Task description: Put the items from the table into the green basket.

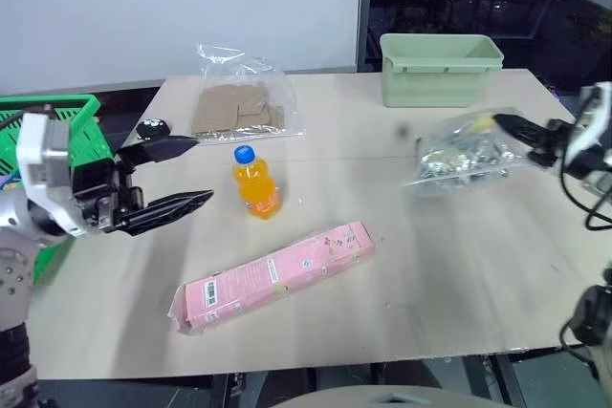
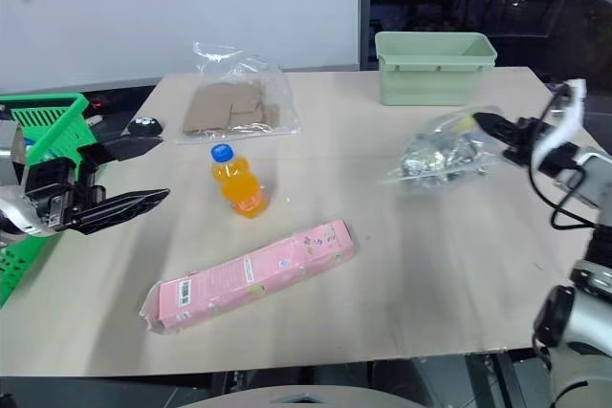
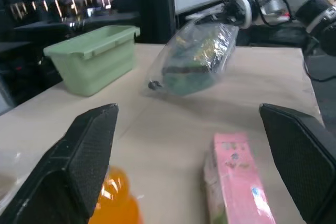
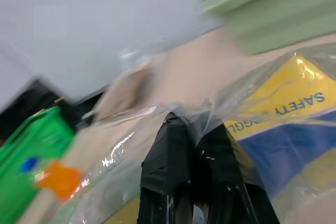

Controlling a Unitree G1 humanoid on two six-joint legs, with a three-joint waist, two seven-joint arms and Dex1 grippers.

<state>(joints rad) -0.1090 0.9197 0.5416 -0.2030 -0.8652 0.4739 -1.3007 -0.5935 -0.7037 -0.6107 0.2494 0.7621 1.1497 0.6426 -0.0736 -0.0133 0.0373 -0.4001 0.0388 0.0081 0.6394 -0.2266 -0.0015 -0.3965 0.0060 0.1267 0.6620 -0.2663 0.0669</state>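
The long pink carton [image 1: 275,278] lies nearest, flat on the matte beige table [image 1: 459,274], a slim cardboard box with a barcode label at its torn near end. Just beyond it, toward 11 o'clock, stands the small orange drink bottle [image 1: 255,183], smooth plastic with a round blue cap.

The left gripper [image 1: 182,175] hovers at 9 o'clock of the bottle with its two black, ribbed fingers spread wide; it holds nothing and touches nothing. Behind it, at the table's left edge, is the green basket [image 1: 57,121], bright plastic with slatted, open-grid sides.

The right gripper [image 1: 507,124] is at 3 o'clock, its fingers pinched together on the edge of a clear crinkly bag [image 1: 459,153] with shiny contents and a yellow-and-blue label; the bag hangs from the fingers, lifted above the tabletop.

At 12 o'clock of the bottle, a second clear bag [image 1: 244,102] lies flat, with brown flat pieces inside. A small black disc [image 1: 151,127] lies beside it. A pale green tub [image 1: 438,67] with solid walls stands at the far edge.
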